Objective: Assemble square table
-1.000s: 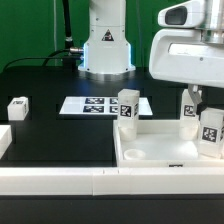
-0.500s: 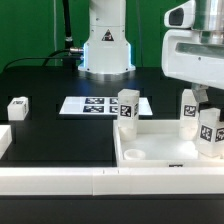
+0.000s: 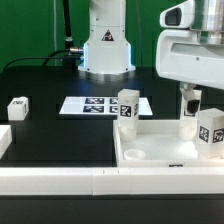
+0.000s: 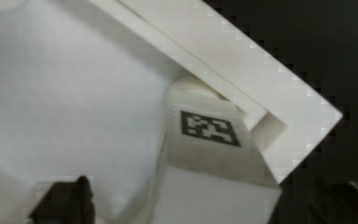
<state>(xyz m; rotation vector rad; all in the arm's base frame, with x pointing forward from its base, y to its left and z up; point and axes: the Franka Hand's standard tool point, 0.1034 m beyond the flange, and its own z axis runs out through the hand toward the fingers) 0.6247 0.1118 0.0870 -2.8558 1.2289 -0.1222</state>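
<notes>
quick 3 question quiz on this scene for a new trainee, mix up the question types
1. True or false: the marker board lies on the square table slab.
2. Where does the loose leg off the slab stand? A: at the exterior view's left. B: at the exterior view's right. C: on the marker board.
3. In the wrist view, is the gripper open or shut around the tagged leg?
Key: 1 false, the board lies apart from the slab. 2 A. 3 open, its fingers stand wide apart with the leg between them.
</notes>
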